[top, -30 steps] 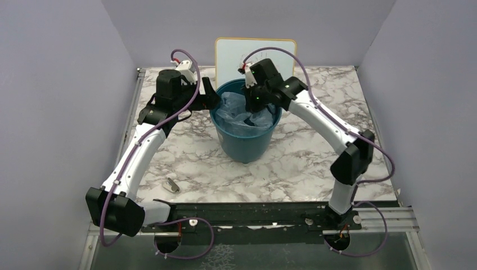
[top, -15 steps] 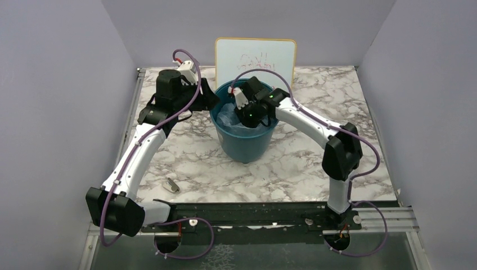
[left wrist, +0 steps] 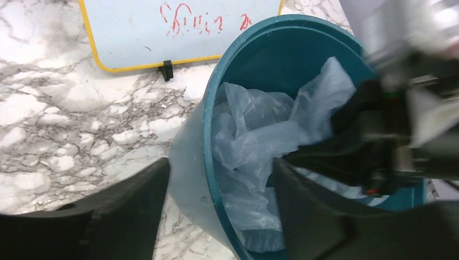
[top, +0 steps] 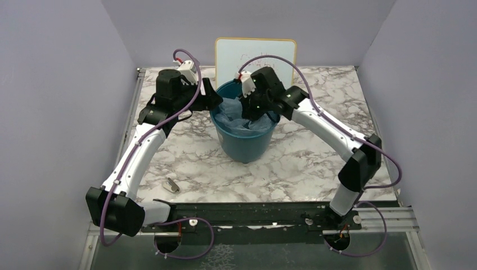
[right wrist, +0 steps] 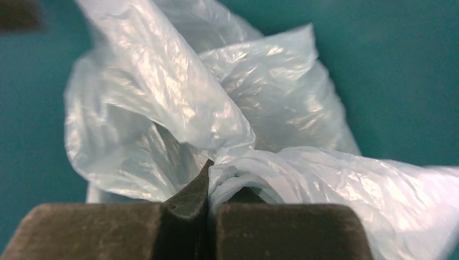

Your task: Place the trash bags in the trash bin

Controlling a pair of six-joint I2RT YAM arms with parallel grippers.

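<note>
The teal trash bin (top: 247, 143) stands mid-table in front of the whiteboard. The crumpled light-blue trash bag (top: 233, 112) lies inside it, below the rim. My right gripper (top: 256, 109) reaches down into the bin from the right. In the right wrist view it (right wrist: 211, 179) is shut on a bunched fold of the trash bag (right wrist: 178, 103), with the teal wall behind. My left gripper (left wrist: 222, 184) straddles the left rim of the trash bin (left wrist: 187, 157): one finger is outside the wall, the other is inside.
A whiteboard (top: 256, 53) with red scribbles leans against the back wall right behind the bin. A small grey object (top: 172, 184) lies on the marble near the left arm. The enclosure's walls close in the table on three sides.
My right gripper dipped lower and leftwards into the bin with the bag, then came back up to the rim. The left jaws narrowed, then opened again. The bin stayed put.
</note>
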